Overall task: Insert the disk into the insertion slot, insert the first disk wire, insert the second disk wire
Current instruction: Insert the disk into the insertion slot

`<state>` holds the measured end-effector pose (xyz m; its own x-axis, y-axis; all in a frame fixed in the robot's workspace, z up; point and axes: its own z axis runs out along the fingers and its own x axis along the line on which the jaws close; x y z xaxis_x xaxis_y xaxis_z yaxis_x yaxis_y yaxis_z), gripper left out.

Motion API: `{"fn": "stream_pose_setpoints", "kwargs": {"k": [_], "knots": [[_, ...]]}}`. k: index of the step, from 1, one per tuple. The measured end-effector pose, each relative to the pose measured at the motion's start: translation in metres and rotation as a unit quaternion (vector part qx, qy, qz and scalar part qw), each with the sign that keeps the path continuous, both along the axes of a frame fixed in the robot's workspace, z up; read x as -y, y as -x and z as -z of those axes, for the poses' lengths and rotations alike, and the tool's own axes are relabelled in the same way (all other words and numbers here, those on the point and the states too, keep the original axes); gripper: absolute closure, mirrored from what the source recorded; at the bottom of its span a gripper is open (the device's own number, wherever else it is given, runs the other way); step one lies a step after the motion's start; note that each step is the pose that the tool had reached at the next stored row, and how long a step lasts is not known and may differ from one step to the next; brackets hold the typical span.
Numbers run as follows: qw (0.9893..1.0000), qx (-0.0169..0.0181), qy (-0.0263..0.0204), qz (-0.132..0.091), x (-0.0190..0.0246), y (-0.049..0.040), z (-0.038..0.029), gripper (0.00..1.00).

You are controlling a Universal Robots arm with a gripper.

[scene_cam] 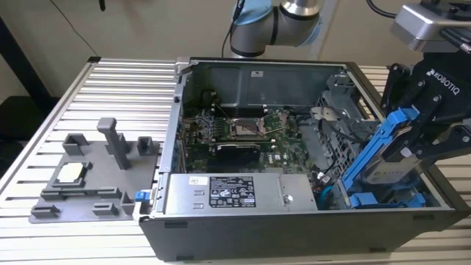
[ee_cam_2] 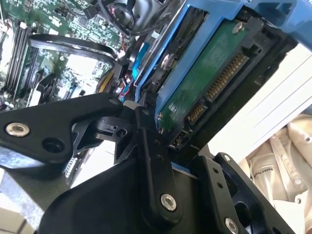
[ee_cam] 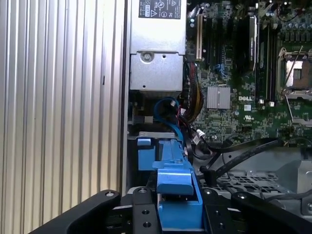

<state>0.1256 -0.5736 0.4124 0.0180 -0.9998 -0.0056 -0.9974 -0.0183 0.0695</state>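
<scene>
right now the gripper (scene_cam: 416,144) is clamped on the disk (scene_cam: 376,157), which hangs tilted between its fingers in a blue frame. just beneath the gripper lies the insertion slot (scene_cam: 397,194) of the grey drive cage (scene_cam: 342,118), inside the open computer case (scene_cam: 220,232).

You'll see a silver-grey tubular arm (scene_cam: 283,22) with pale blue joint caps, a matte black boxy gripper (scene_cam: 424,141) bearing white lettering, and black flat finger links (ee_cam_2: 153,161) pinned with silver screws, seemingly socket-headed
</scene>
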Motion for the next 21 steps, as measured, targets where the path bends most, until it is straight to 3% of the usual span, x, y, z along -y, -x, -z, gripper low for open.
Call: {"fn": "stream_pose_setpoints", "kwargs": {"k": [2, 11, 17, 21], "knots": [[1.0, -0.002, -0.0006, 0.0, 0.0023, 0.0001, -0.0002, 0.67], [1.0, -0.002, -0.0016, 0.0, 0.0044, -0.0023, 0.0045, 0.67], [1.0, -0.0021, -0.0014, 0.0, 0.0041, -0.0027, 0.0135, 0.67], [1.0, -0.0021, -0.0021, 0.0, 0.0011, -0.0031, 0.018, 0.67]]}}
